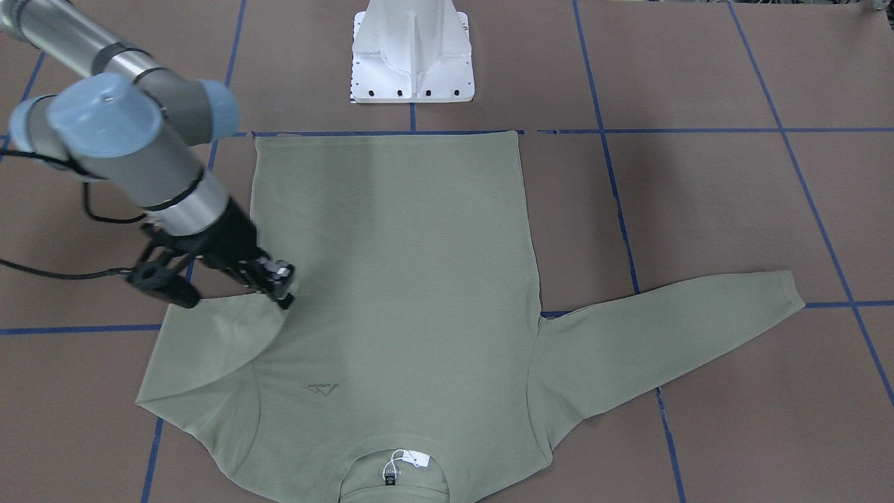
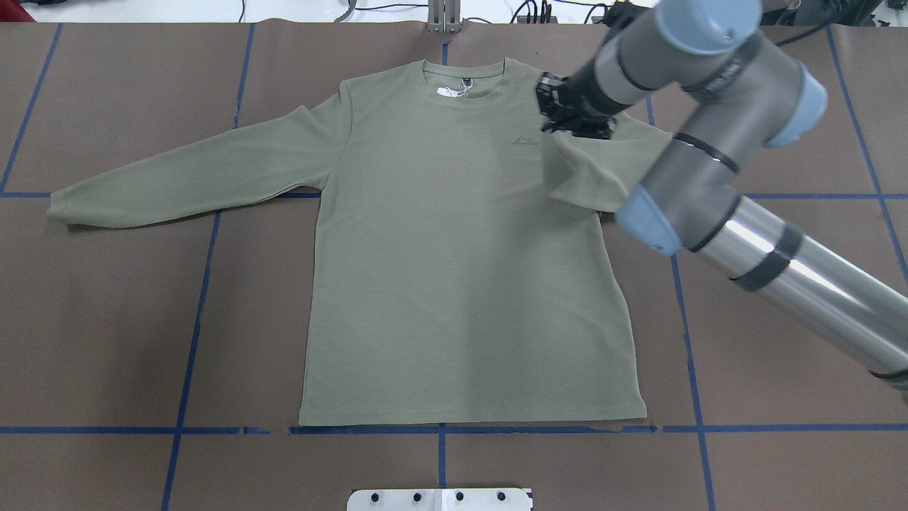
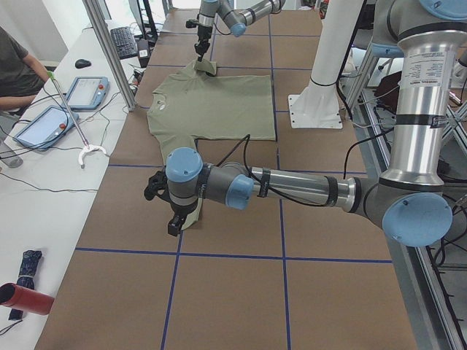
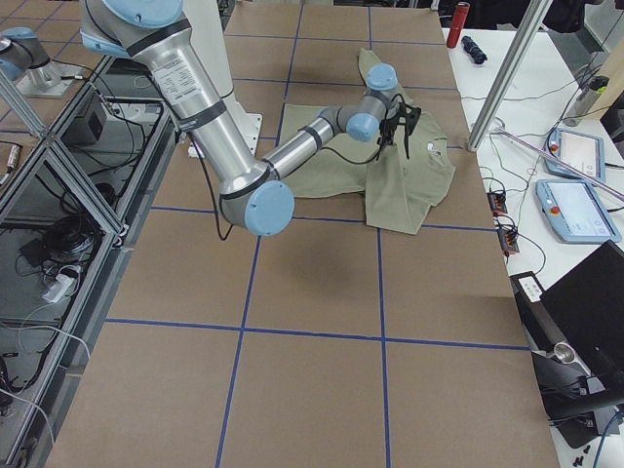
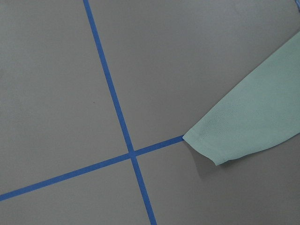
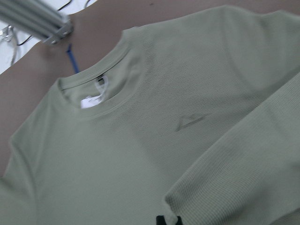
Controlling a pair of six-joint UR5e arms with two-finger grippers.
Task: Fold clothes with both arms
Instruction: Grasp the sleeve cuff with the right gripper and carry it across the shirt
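Observation:
The olive-green long-sleeved shirt (image 2: 454, 248) lies flat, face up, collar away from the robot's base. My right gripper (image 2: 576, 129) is shut on the cuff of the shirt's left sleeve (image 1: 209, 349). It holds that cuff lifted and doubled back over the shoulder, near the chest logo (image 6: 190, 121). The other sleeve (image 2: 177, 177) lies stretched out straight. My left gripper (image 3: 173, 222) hovers over that sleeve's cuff (image 5: 234, 136). It shows only in the exterior left view, so I cannot tell whether it is open or shut.
The brown table carries a grid of blue tape lines (image 2: 206, 284). The white pedestal base (image 1: 412, 63) stands just beyond the shirt's hem. A person (image 3: 14, 65) sits at a side table with tablets (image 3: 84, 91), behind a metal post (image 3: 109, 51).

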